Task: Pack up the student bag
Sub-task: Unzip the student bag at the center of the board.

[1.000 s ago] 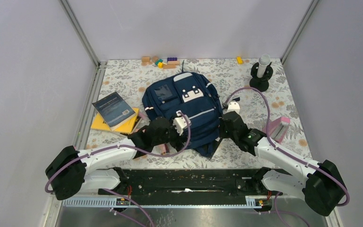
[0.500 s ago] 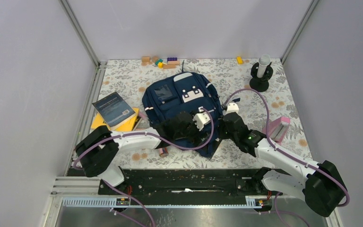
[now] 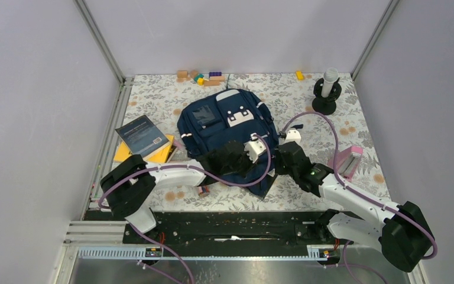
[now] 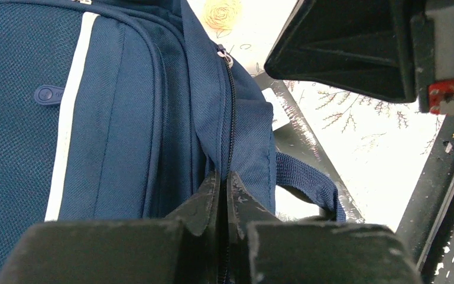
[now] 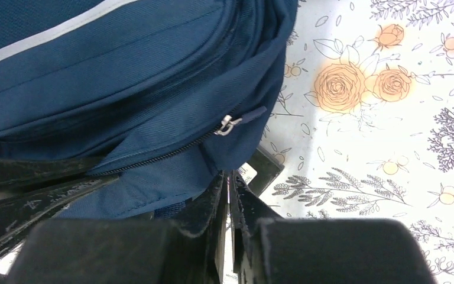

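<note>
Left arm (image 3: 171, 173), right arm (image 3: 354, 201): white shells, bulky black joints | cables (image 3: 331, 127): purple, one slack loop per arm | cameras (image 3: 258, 148): small white block at each wrist | left tool (image 4: 224, 195), right tool (image 5: 229, 201): matte black wedge fingers, scuffed grey | rail (image 3: 236, 225): black, pale specks.

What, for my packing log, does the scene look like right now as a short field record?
bag: student bag lying flat, front up
zipper pull: near the bag's edge; visible zipper stretch closed
left gripper: shut on bag fabric along the zipper
right gripper: shut and empty beside bag's edge by the pull
outside bag: books, to its left
</note>
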Robot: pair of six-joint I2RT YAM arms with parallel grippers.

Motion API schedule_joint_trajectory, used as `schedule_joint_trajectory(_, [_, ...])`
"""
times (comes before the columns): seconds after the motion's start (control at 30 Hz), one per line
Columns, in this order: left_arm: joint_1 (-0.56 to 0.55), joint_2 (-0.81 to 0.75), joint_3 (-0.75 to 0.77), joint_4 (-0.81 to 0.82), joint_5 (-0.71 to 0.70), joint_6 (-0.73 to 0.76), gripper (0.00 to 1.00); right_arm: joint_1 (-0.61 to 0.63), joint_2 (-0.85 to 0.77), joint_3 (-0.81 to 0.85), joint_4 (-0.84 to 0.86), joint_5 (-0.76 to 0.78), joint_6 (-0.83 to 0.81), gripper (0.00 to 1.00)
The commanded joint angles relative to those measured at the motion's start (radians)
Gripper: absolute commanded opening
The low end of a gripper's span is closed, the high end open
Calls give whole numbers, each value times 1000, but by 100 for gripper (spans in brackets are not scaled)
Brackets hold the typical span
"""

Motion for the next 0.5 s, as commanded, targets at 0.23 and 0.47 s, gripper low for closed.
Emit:
schedule_joint_trajectory(0.23, [8,-237,-78,-154,14,10,0,-12,-170,-49,41,-83,-116,60])
schedule_joint_trajectory(0.47, [12,-376,-103,-290,-70,-14,0,-12,-283,-91,113,-365,-216,74])
